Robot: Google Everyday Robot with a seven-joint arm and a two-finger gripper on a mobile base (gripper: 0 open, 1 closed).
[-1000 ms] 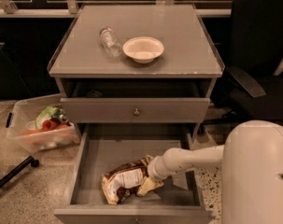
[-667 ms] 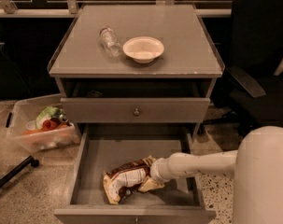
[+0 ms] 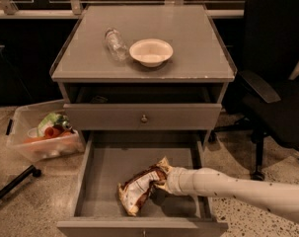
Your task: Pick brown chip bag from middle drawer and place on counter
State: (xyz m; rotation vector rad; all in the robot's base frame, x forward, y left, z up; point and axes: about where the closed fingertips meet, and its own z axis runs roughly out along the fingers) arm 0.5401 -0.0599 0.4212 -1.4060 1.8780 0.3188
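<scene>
Centrally, the counter (image 3: 198, 48) caps a grey cabinet, with a black office chair (image 3: 277, 83) to its right on the speckled floor (image 3: 35, 201). Below a slightly open upper drawer front (image 3: 104, 116), the middle drawer (image 3: 109, 177) stands wide open. The robot's white arm (image 3: 238, 186) reaches in from the lower right, crossing the drawer's right wall. A clear plastic bin (image 3: 40, 137) of colourful items sits on the floor left of the cabinet. The brown chip bag (image 3: 139, 186) lies slanted on the drawer floor, near the centre. On the counter, a white bowl (image 3: 151, 52) stands just beside a clear bottle (image 3: 115, 43) lying on its side. The gripper (image 3: 165, 179) meets the bag's upper-right end — whether it has hold cannot be told.
</scene>
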